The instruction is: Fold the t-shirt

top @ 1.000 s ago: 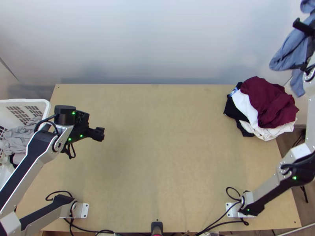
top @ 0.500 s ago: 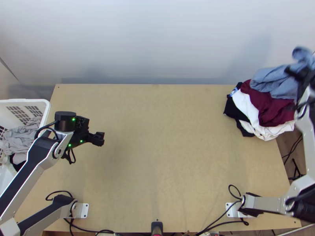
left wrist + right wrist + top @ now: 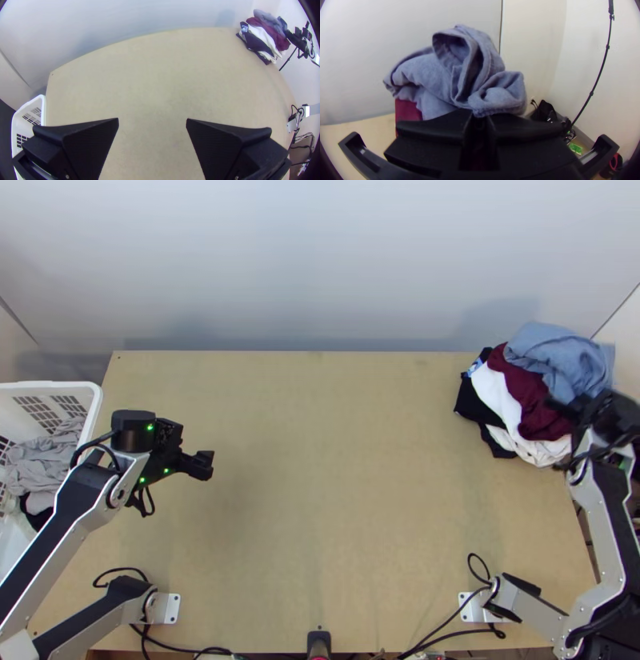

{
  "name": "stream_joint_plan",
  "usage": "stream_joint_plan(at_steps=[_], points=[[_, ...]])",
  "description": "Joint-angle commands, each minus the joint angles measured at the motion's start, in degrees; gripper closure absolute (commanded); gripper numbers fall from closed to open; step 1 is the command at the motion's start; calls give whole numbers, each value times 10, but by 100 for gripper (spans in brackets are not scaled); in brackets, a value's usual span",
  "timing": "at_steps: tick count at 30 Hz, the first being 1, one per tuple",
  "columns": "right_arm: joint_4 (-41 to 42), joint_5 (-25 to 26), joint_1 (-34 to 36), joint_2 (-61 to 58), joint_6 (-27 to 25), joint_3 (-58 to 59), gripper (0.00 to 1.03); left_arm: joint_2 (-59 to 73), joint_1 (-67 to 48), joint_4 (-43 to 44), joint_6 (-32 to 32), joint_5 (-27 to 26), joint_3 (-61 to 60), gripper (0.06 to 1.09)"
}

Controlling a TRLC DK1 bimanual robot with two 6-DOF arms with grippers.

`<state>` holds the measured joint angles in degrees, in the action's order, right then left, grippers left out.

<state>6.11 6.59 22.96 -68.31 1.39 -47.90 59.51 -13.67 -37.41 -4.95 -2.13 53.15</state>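
In the top view a blue garment [image 3: 558, 358] lies bunched over the dark red cloth [image 3: 524, 392] of the pile. My right gripper [image 3: 564, 408] is at the garment's near edge. The right wrist view has this gripper [image 3: 478, 116] with its fingers together, pinching the lower edge of the bunched blue cloth [image 3: 443, 76]. On the far side of the table, my left gripper [image 3: 206, 465] stands over the wood at the left, and in the left wrist view this gripper [image 3: 152, 119] is open with nothing between its fingers.
Under the red cloth are white [image 3: 500, 400] and black [image 3: 472, 404] garments at the table's far right corner. A white basket [image 3: 84, 390] with grey cloth stands at the left edge. Bare wooden table [image 3: 336, 484] stretches between the arms. Cables run along the near edge.
My right gripper has come inward and toward the near side with the blue garment, which was hanging beyond the pile's right side and now rests on top. The left arm has barely moved.
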Motion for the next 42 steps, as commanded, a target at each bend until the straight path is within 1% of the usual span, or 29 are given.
stream_joint_plan(at_steps=[1, 8, 9, 10, 12, 13, 16, 17, 18, 24, 28, 31, 34, 37, 39, 42], points=[[20, -6, 12, 13, -19, 77, 100, -18, -4, -4, 1, -1, -10, 10], [29, -18, 6, 29, -25, 83, 100, -27, -4, -9, 1, -1, -14, 10], [29, -18, 4, 32, -29, 82, 97, -27, -4, -9, 1, -1, -14, 10], [29, -19, 3, 36, -30, 82, 82, -28, -4, -9, 1, -1, -14, 10], [29, -21, 2, 51, -31, 84, 30, -29, -4, -10, 2, -1, -15, 10], [29, -23, 2, 53, -33, 82, 14, -30, -4, -11, 2, -1, -16, 10], [24, -25, 3, 63, -48, 71, 11, -33, -3, -13, 4, -1, -15, 10], [18, -29, 6, 65, -48, 66, 5, -33, -3, -14, 4, -1, -15, 10], [6, -32, 7, 68, -49, 60, 4, -34, -3, -16, 4, -1, -15, 10], [-89, -76, 5, 120, -71, 39, 4, -35, 0, -19, 6, -1, -6, 10], [-186, -99, -12, 188, -90, 36, 4, -46, 2, -30, 6, -1, 2, 10], [-284, -129, -31, 249, -107, 34, 4, -58, 10, -37, 6, 0, 0, 10], [-362, -137, -67, 315, -113, 40, 4, -67, 27, -43, 6, -1, -1, 10], [-420, -138, -103, 372, -110, 43, 4, -83, 40, -59, 13, -1, -5, 10], [-455, -138, -134, 399, -93, 47, 4, -102, 58, -66, 36, -1, -13, 10], [-465, -138, -177, 449, -60, 69, 4, -149, 95, -57, 71, -1, -39, 10]])
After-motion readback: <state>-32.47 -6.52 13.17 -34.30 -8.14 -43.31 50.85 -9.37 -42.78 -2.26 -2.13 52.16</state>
